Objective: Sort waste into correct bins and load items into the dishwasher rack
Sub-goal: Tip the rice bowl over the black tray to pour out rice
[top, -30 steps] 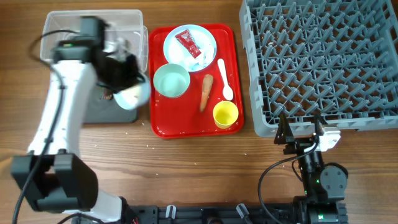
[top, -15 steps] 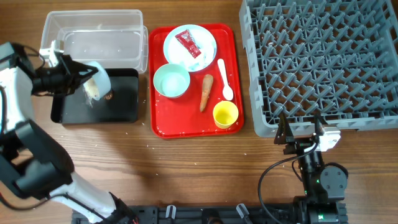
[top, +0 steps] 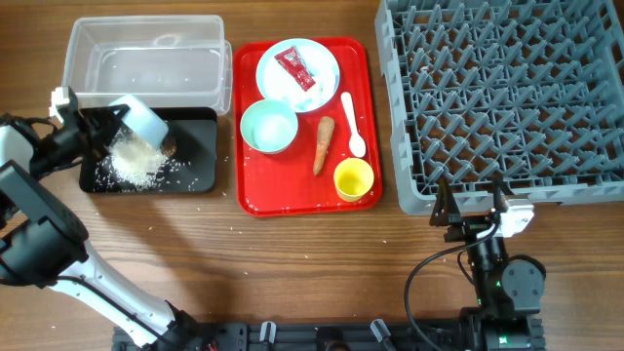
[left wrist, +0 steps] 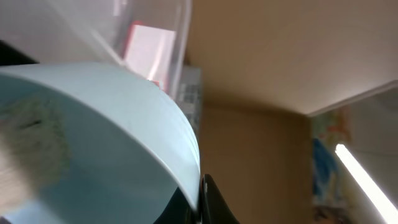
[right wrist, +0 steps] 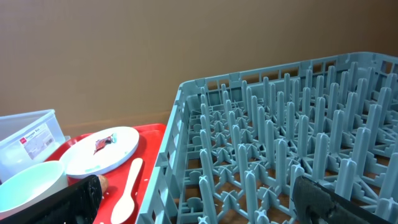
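My left gripper (top: 109,125) is shut on the rim of a pale blue bowl (top: 142,119), which is tipped over the black tray (top: 200,146). Loose white rice (top: 136,166) lies spilled in that tray. In the left wrist view the bowl (left wrist: 93,137) fills the left side, its rim pinched between my fingers (left wrist: 208,202). On the red serving tray (top: 292,200) are a plate (top: 317,57) with a red sauce packet (top: 294,68), a second bowl (top: 268,127), a carrot (top: 322,144), a white spoon (top: 353,127) and a yellow cup (top: 353,179). My right gripper (top: 470,207) is open at the front edge of the dishwasher rack (top: 507,97).
The clear tub (top: 146,58) stands just behind the black tray, touching it. A few rice grains lie on the wood in front of the trays. The right wrist view shows the rack (right wrist: 280,155) with the plate (right wrist: 102,151) and spoon (right wrist: 127,190) to its left.
My left arm swung left over the black tray with the bowl. The bowl tipped and its rice poured out into the tray. The right arm has not moved.
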Controlling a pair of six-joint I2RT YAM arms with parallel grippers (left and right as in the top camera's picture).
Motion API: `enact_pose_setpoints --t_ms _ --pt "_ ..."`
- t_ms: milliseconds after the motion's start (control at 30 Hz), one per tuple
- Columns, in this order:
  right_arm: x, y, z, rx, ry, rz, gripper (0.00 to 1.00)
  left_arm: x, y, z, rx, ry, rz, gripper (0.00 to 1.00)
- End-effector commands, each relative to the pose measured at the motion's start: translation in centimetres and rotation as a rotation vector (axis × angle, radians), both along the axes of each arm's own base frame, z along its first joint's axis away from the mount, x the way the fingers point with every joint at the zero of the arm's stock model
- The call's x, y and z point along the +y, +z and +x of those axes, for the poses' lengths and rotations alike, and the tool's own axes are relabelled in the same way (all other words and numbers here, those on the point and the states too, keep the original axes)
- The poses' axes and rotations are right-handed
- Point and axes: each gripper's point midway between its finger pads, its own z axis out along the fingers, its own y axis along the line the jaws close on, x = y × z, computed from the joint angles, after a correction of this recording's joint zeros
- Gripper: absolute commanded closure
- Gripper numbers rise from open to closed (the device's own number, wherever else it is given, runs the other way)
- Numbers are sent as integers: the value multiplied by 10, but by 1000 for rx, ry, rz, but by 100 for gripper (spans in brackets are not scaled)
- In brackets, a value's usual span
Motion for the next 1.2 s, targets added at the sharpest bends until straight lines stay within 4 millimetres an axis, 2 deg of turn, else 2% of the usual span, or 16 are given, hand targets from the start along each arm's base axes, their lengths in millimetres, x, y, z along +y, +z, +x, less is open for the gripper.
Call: enact_pose_setpoints --t_ms 0,300,467,533,1000,1167 --pt "-2 1 0 -7 -14 10 0 4 20 3 -52 24 -100 96" --pt "-3 1 0 -7 -14 11 0 2 21 0 22 29 -159 96" --pt "-2 1 0 -7 -14 11 0 2 10 -1 11 16 -68 96" --pt "-3 1 0 -7 -14 10 0 -1 11 -3 35 14 -81 96" --pt "-2 1 0 -7 -14 10 0 -20 60 -14 -80 -15 -9 96" --pt "-2 1 0 -7 -14 10 0 -24 80 -18 -82 -1 -76 96"
